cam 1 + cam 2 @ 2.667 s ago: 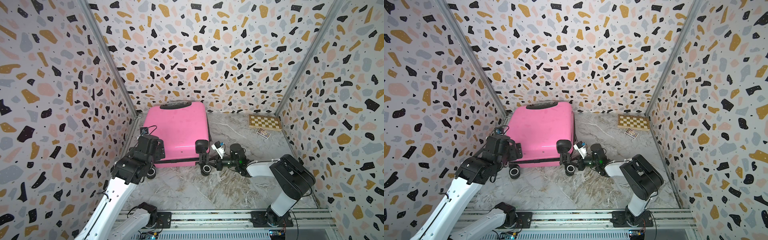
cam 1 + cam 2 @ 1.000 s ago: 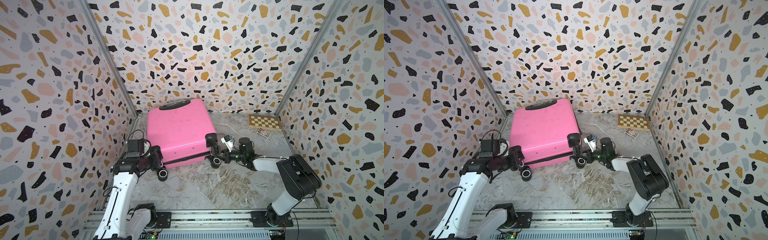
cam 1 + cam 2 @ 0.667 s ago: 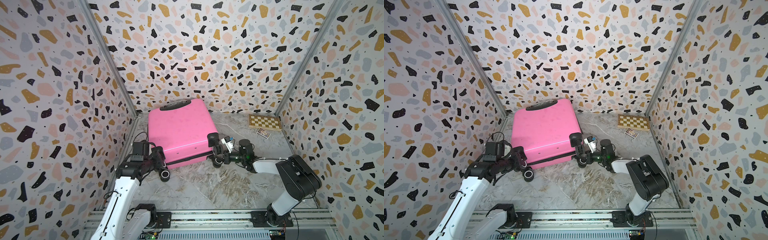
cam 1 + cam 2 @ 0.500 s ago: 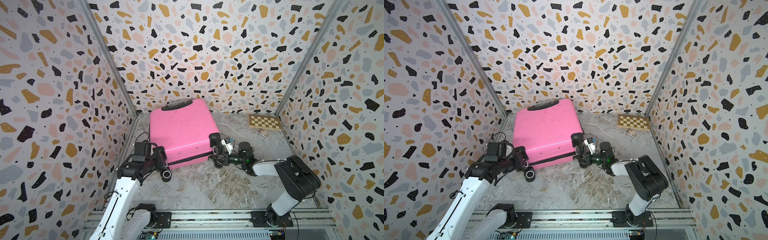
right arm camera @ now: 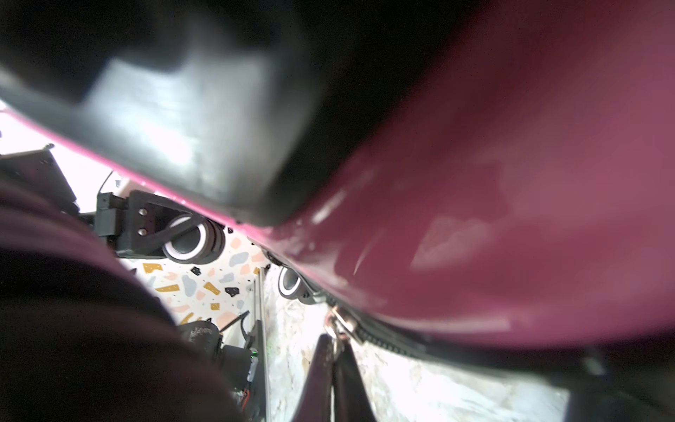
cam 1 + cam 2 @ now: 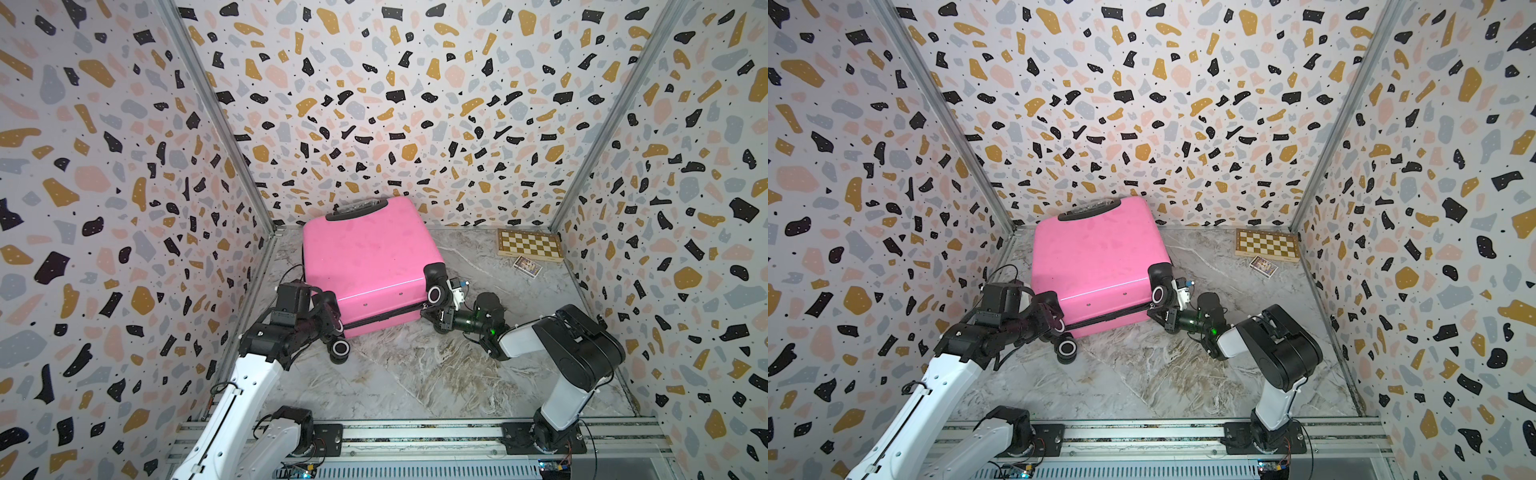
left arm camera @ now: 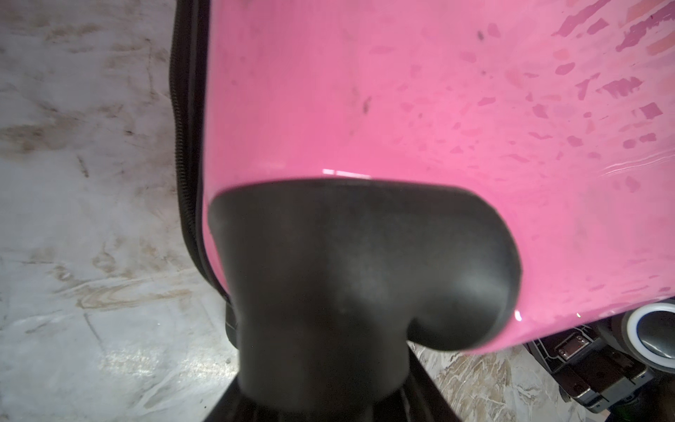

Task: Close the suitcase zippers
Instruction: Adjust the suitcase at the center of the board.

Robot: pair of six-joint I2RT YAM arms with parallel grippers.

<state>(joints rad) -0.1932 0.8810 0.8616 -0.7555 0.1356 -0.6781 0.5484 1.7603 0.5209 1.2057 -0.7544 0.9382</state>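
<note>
Left gripper clamped on wheel housing at lower-left corner of suitcase, likely bracing case. Right gripper pinched shut on zipper pull, bottom centre of frame, to drag zippers closed.

The suitcase has been turned on the floor. Its near edge, level across both top views in the earliest pictures, is now slanted. The left wheel has been shifted right and the right wheel carried back and to the right. The gap to the left wall has been widened. The left gripper has been carried right and forward with its corner, and the left arm lowered and stretched out. The right gripper and the zipper pull pinched in it have been shifted right and slightly back.
</note>
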